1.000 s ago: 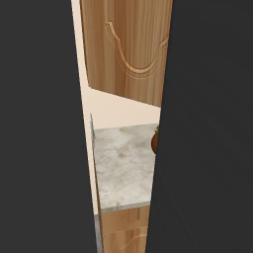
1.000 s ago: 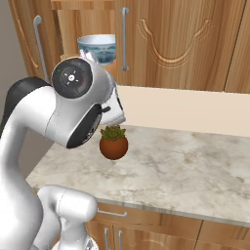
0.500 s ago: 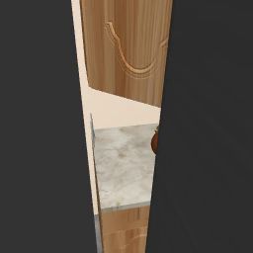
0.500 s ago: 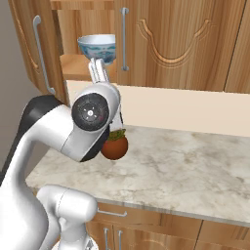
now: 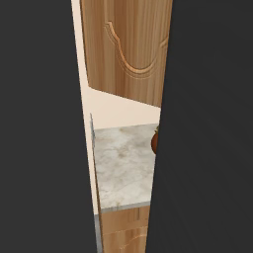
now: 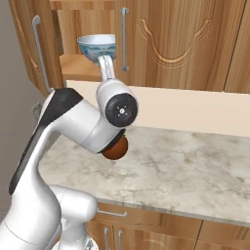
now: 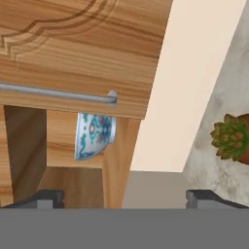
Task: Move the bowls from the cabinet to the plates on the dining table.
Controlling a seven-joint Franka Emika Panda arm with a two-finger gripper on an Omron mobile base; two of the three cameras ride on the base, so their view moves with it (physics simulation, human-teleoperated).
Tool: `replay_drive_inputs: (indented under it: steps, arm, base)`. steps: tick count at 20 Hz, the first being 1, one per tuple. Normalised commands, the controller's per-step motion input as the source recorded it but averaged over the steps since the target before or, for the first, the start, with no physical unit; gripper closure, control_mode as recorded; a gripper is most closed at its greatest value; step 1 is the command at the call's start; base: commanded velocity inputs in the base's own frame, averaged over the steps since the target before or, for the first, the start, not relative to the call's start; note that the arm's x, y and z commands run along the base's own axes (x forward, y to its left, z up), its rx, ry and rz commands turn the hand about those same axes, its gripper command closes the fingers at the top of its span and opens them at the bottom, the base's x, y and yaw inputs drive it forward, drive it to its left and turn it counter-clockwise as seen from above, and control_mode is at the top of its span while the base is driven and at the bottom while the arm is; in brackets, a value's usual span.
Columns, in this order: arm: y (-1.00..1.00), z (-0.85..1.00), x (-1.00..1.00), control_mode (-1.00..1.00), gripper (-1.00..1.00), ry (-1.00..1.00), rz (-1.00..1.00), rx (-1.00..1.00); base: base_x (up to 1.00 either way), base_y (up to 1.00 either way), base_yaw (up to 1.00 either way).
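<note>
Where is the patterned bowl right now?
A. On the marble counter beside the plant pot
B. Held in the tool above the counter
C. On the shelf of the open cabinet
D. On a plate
C: the bowl sits on the wooden shelf inside the open cabinet, above the counter, with the tool apart from it.

A round terracotta plant pot [image 7: 241, 144] holding a spiky green succulent [image 7: 227, 136] sits on a beige marble-patterned counter [image 6: 195, 171]. A plain cream wall strip [image 6: 195, 110] runs behind it — light wooden drawers [image 6: 146, 224] with silver handles sit below the counter.
</note>
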Motion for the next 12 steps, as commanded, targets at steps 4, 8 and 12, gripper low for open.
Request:
replay_drive_inputs:
  steps: [4, 8, 12]
  arm:
    - [0.19, 0.00, 0.24, -1.00, -1.00, 0.04, 0.23, 0.09]
    - [0.48, 0.00, 0.21, -1.00, -1.00, 0.00, 0.15, 0.02]
    - [0.56, 0.00, 0.31, -1.00, -1.00, 0.00, 0.10, 0.00]
  base:
    - [0.00, 0.00, 0.00]
    - [0.00, 0.00, 0.00]
    - [0.00, 0.00, 0.00]
